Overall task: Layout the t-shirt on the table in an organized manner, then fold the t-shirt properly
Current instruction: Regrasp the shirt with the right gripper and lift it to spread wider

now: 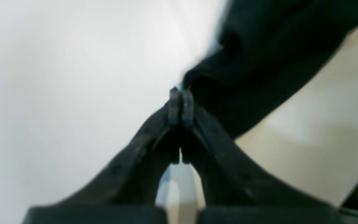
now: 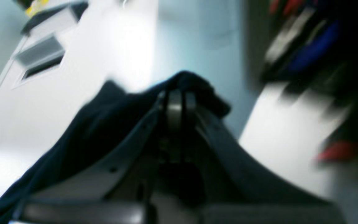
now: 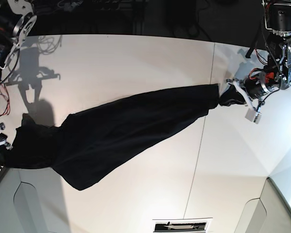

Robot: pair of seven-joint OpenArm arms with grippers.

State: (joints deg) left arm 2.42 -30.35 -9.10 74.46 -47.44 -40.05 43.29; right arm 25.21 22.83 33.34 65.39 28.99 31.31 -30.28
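Between both end effectors: t-shirt (image 3: 121,133), plain black soft cloth, stretched into a long creased band above the smooth white table (image 3: 136,63). Left end effector (image 3: 229,97) clamped shut on one bunched end; right end effector (image 2: 177,93) clamped shut on the other.

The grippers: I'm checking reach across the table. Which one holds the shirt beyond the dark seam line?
The left gripper, on the base view's right; it pinches the t-shirt past the seam. The right gripper grips the opposite end.

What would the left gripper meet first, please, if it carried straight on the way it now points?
Probably the black t-shirt itself: the left gripper is shut right at its bunched edge, though blur leaves depth uncertain.
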